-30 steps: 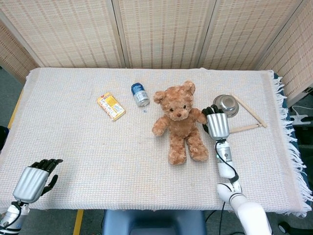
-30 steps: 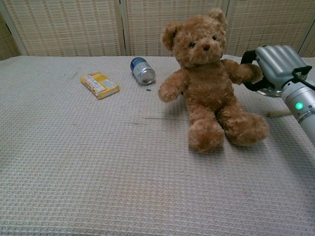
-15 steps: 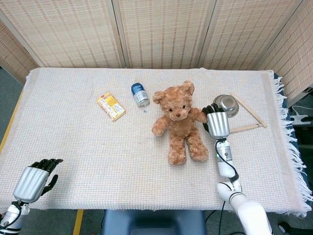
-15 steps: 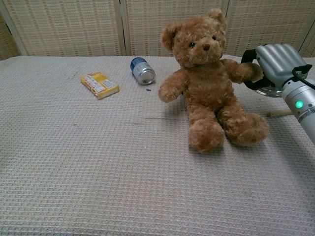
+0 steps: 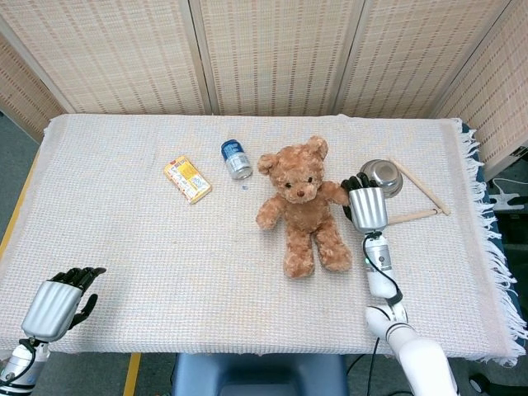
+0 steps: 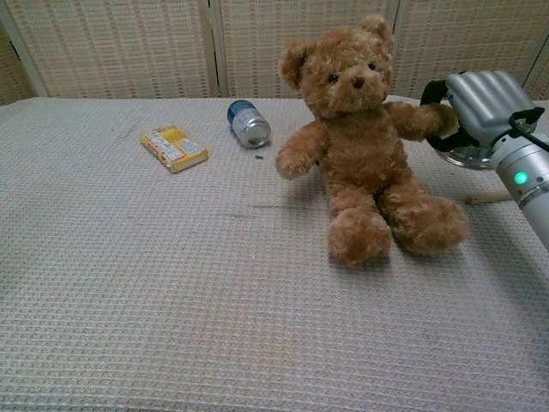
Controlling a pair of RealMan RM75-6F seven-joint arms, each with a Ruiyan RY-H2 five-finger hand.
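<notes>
The right robot hand is seen right of centre in the head view and at the upper right edge of the chest view. Its dark fingers are curled around the outstretched paw of the teddy bear, so the paw is gripped. The teddy bear is seated upright in the chest view, slightly right of the middle of the frame, with its legs stretched toward the lower edge and its other arm held out to the left.

Just behind the right robot hand, a steel bowl is placed on the cloth-covered counter. Two wooden sticks are laid beside the bowl toward the right of the frame, meeting at an angle.

To the upper left of the bear, a blue drink can is laid on its side, and a small dark speck is seen on the cloth just beside it. Further left, a yellow packet is laid flat, well apart from the bear.

The left robot hand is shown only in the head view, at the lower left corner, at the counter's near edge. Nothing is held in it, and its fingers are loosely bent and spread apart.
</notes>
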